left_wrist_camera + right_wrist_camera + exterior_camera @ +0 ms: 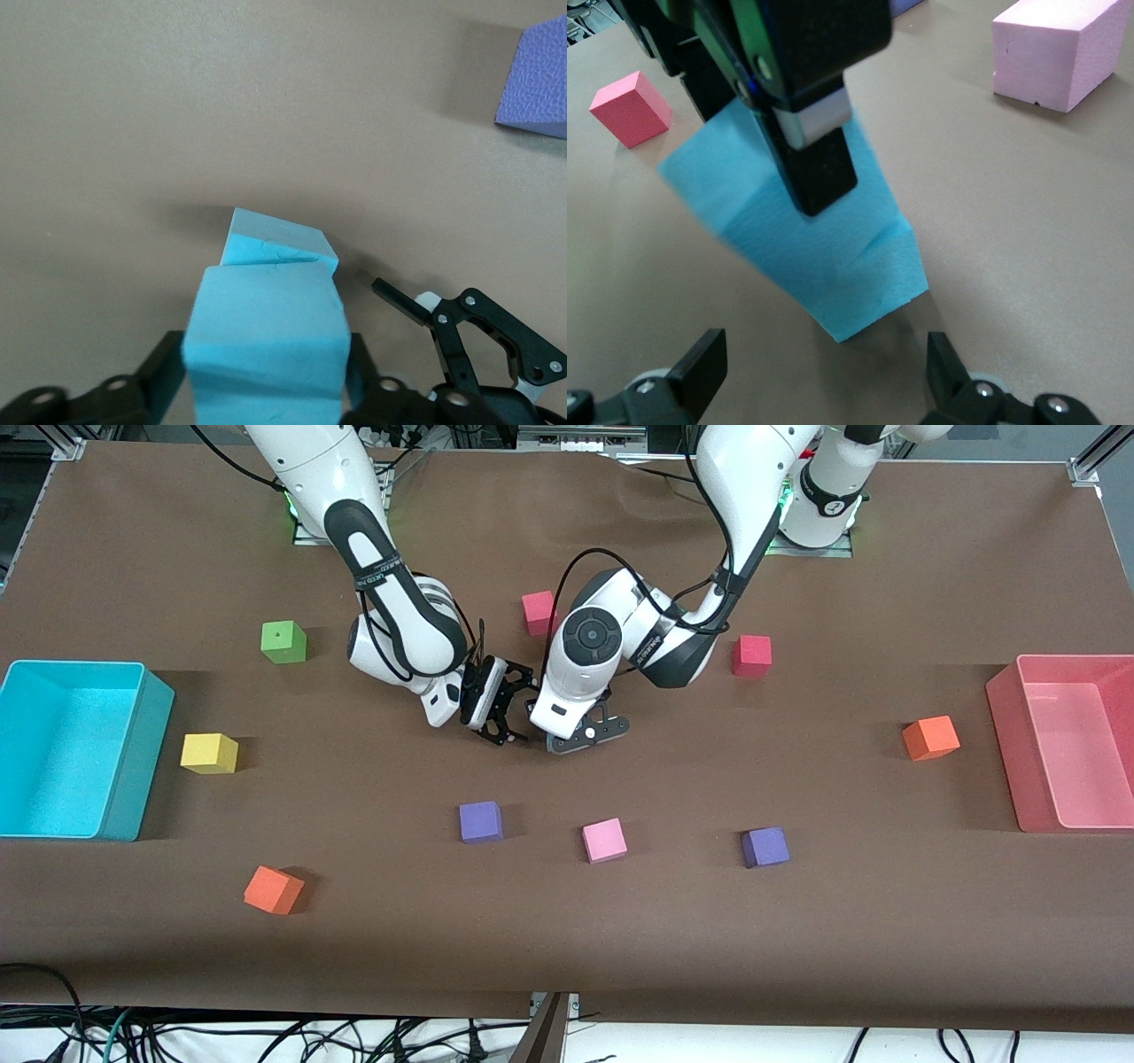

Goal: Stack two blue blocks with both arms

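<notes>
Two light blue blocks are stacked near the table's middle. In the left wrist view the upper blue block sits on the lower blue block, slightly turned against it. My left gripper stands around the upper block. The lower block rests on the cloth. My right gripper hangs open just beside the stack, toward the right arm's end, with nothing between its fingers. The left hand hides both blocks in the front view.
Nearer the front camera lie a purple cube, a pink cube and another purple cube. Two red cubes lie nearer the bases. A cyan bin and a pink bin stand at the table's ends.
</notes>
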Tool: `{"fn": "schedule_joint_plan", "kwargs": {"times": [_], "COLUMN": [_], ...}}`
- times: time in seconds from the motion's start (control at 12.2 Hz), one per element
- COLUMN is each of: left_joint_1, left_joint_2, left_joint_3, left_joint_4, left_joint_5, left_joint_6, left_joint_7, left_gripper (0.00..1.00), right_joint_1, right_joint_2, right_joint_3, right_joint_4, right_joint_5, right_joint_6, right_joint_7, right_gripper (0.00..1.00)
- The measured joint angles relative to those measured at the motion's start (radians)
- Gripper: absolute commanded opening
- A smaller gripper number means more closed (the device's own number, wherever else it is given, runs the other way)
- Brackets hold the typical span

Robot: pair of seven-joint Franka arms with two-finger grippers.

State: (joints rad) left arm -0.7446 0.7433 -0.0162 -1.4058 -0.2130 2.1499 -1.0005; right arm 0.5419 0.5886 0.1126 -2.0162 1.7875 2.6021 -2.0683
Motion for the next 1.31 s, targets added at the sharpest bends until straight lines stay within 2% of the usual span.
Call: {"fn": "schedule_joint_plan", "kwargs": {"times": [0.41,0.82,1.06,1.23,1.31], "left_joint_1": [0.0,0.108,0.223,0.354,0.431], "left_joint_2": [-0.017,-0.189,-0.328,-0.442,-0.496], "left_joint_3": [0.014,0.024,0.026,0.029,0.03], "left_joint_4": [0.024,0.027,-0.002,-0.051,-0.08], "left_joint_5": [0.0,0.0,0.0,0.001,0.012], "left_joint_6": [-0.005,-0.251,-0.393,-0.497,-0.535], "left_joint_7": [0.0,0.034,0.219,0.437,0.566], "left_gripper": [1.0,1.0,1.0,1.0,1.0], "right_joint_1": [0.0,-0.003,-0.01,-0.022,-0.029], "right_joint_2": [0.0,-0.012,-0.057,-0.097,-0.117], "right_joint_3": [0.0,-0.002,-0.005,-0.011,-0.016], "right_joint_4": [0.001,-0.003,-0.054,-0.095,-0.112], "right_joint_5": [0.0,0.002,0.004,-0.011,-0.054], "right_joint_6": [0.0,0.0,-0.015,-0.06,-0.086], "right_joint_7": [0.0,0.012,0.074,0.138,0.195], "right_gripper": [1.0,1.0,1.0,1.0,1.0]}}
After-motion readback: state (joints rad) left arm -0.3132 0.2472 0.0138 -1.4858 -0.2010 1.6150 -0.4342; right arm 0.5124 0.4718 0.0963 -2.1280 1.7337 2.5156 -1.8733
